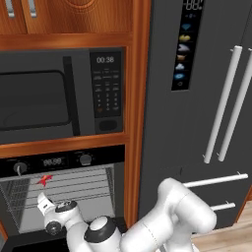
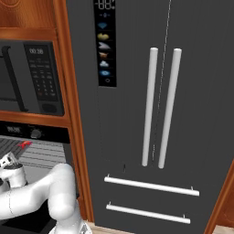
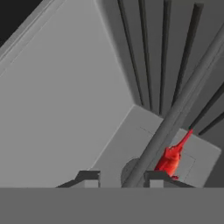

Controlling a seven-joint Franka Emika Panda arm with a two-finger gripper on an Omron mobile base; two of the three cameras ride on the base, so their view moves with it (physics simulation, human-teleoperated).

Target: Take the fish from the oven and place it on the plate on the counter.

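Reaching into the open oven point(image 1: 64, 162), the white arm point(image 1: 167, 221) bends low from the right, and its fingers point(image 1: 43, 193) point up and to the left, toward the far left part of the oven. The fish point(image 1: 45, 179) is red and small. In the left base view it sits just above the tip of the fingers, in front of the grey wire racks point(image 1: 78, 184) and below the oven panel with its 2 knobs point(image 1: 85, 159) and the display point(image 1: 53, 161). In the right base view the fish point(image 2: 23, 145) is at the left edge, again just above the end of the hand.

In the hand view the fish point(image 3: 171, 158) lies right beside the right finger point(image 3: 155, 177), with its thin tail pointing up and to the right. A grey rack bar point(image 3: 175, 118) crosses between the 2 finger tips. The fingers stand partly apart, but I cannot tell if they already pinch the fish or only stand next to it.

Above the oven is a black microwave point(image 1: 59, 93) with a number keypad point(image 1: 107, 93), set in a wooden cabinet point(image 1: 74, 19). To the right of the wooden frame stands a dark fridge point(image 1: 197, 98) with long white handles point(image 1: 229, 103).
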